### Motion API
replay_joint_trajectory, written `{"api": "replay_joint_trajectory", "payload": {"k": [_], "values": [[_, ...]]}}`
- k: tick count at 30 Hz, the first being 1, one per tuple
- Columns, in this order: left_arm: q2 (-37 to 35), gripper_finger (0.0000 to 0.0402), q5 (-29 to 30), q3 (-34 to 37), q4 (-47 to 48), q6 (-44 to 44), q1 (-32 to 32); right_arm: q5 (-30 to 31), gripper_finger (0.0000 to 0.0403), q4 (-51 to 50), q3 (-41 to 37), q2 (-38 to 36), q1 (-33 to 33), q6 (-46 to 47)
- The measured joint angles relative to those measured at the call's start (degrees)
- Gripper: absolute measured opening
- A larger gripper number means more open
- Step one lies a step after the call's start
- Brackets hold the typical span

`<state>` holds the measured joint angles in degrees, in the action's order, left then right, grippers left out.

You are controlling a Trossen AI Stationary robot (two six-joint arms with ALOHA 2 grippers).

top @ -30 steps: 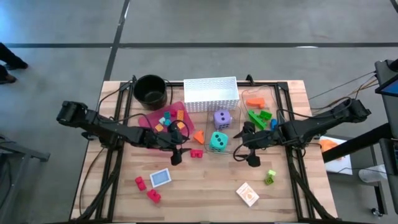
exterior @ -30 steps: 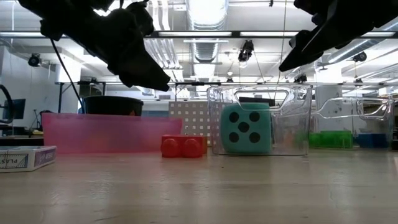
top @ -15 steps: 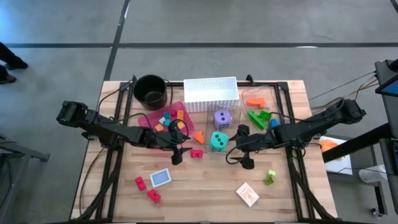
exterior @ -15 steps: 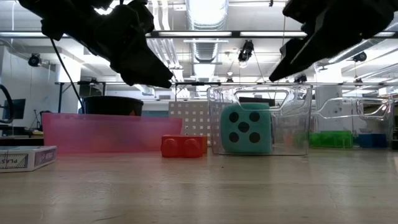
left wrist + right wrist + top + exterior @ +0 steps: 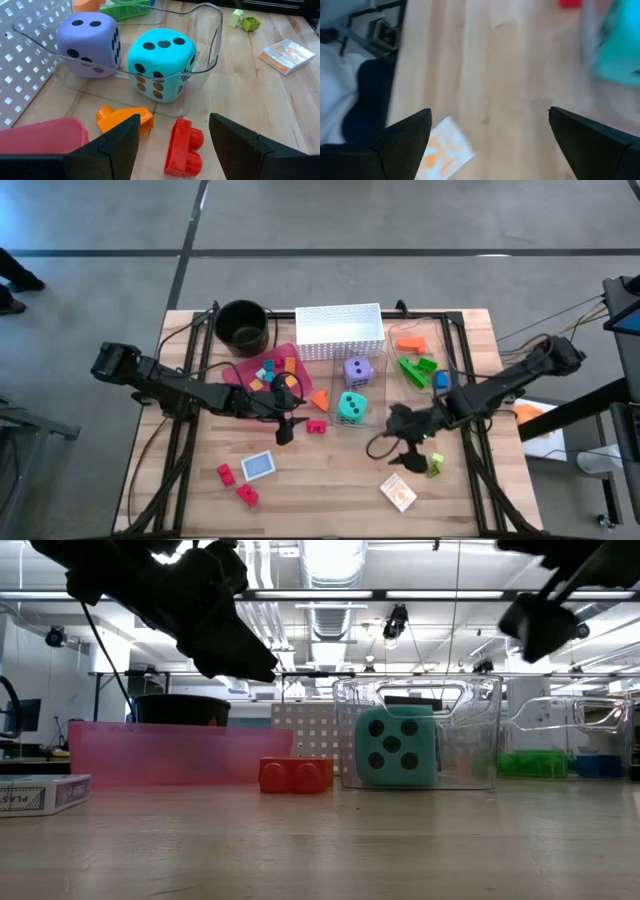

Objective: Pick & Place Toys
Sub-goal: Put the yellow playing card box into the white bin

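Toys lay scattered over the wooden surface (image 5: 330, 470). A red double brick (image 5: 182, 150) sat just in front of the left hand (image 5: 172, 132), whose fingers stood apart and empty, hovering above the surface beside the pink tray (image 5: 240, 372). An orange brick (image 5: 125, 117) lay next to the red one, against the clear bin (image 5: 210, 55) that held the teal die (image 5: 160, 62) and the purple die (image 5: 90, 42).

Nearer the front edge, the right hand (image 5: 412, 448) hung with its fingers wide apart, holding nothing, close to a green brick (image 5: 435, 466) and an orange-printed card pack (image 5: 398, 492). A blue card pack (image 5: 258, 466) and two more red bricks (image 5: 236, 485) lay on the left side of the front.

Bricks of this kind looked light, hard and smooth, so a pinch across the flat side walls, not over the studs, would likely hold best; a grip on the rounded studs could slip. Each card pack lay flat and thin, probably hard to get under, and would want taking by its long edges. Both dice looked light but broad, likely needing nearly the full spread of the fingers.

Lettering beginning "PLAS" showed on the side of the blue card pack in the low view; the print on the orange one could not be read.
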<state>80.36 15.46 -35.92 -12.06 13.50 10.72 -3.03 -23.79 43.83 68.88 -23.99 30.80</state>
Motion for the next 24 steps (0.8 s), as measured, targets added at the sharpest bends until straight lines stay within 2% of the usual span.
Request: {"api": "replay_joint_trajectory", "payload": {"k": [4,7,13,18,24], "values": [[0.0,0.0242,0.0,0.0,0.0,0.0,0.01,0.49,0.0398,0.07,0.0,0.01,-4.8,10.26],[0.0,0.0242,0.0,0.0,0.0,0.02,0.02,3.43,0.0398,0.02,-0.01,0.71,-7.73,20.91],[0.0,0.0242,0.0,0.0,-0.04,0.0,0.02,1.38,0.0398,-0.1,1.56,6.26,-12.34,39.63],[0.0,0.0242,0.0,0.0,-0.04,0.0,0.02,-5.53,0.0398,-4.04,8.48,15.44,-14.5,44.57],[0.0,0.0242,0.0,0.0,-0.08,0.02,0.02,-5.16,0.0398,-23.8,22.93,27.39,-14.84,45.56]]}}
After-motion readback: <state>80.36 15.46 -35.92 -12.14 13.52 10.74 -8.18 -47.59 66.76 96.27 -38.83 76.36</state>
